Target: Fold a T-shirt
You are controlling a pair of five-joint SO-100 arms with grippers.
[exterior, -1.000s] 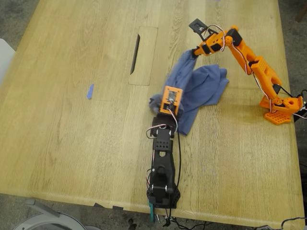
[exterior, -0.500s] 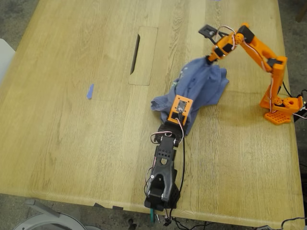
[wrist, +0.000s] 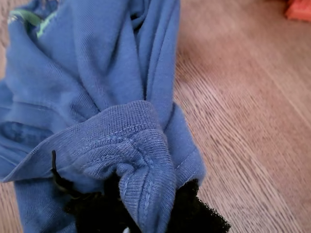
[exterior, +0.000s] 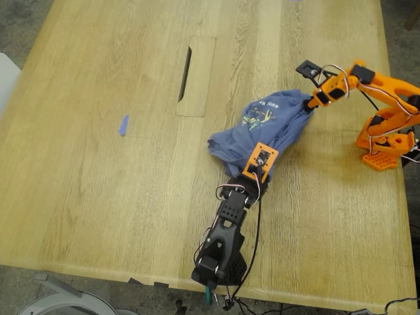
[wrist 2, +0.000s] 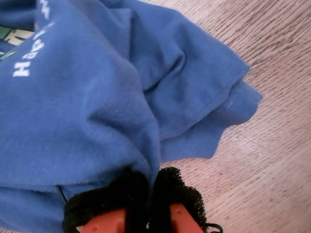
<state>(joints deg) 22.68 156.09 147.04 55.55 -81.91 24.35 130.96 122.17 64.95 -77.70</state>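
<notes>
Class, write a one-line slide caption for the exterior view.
Two claws grip a bunched blue T-shirt on a wooden table.

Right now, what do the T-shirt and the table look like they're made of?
The T-shirt looks like soft knit cotton jersey, matte: fine ribbing and stitched hems show in the first wrist view, and it bunches in loose folds. The table looks like light wood or wood veneer with a smooth satin finish, showing long grain lines; which of the two I cannot tell.

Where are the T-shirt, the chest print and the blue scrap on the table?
T-shirt [exterior: 231, 146]: exterior view, on the bunched blue cloth near its lower edge.
Print [exterior: 257, 117]: exterior view, on the green-yellow figure under the white lettering.
Blue scrap [exterior: 123, 125]: exterior view, on its middle, lying on the table toward the view's left.
</notes>
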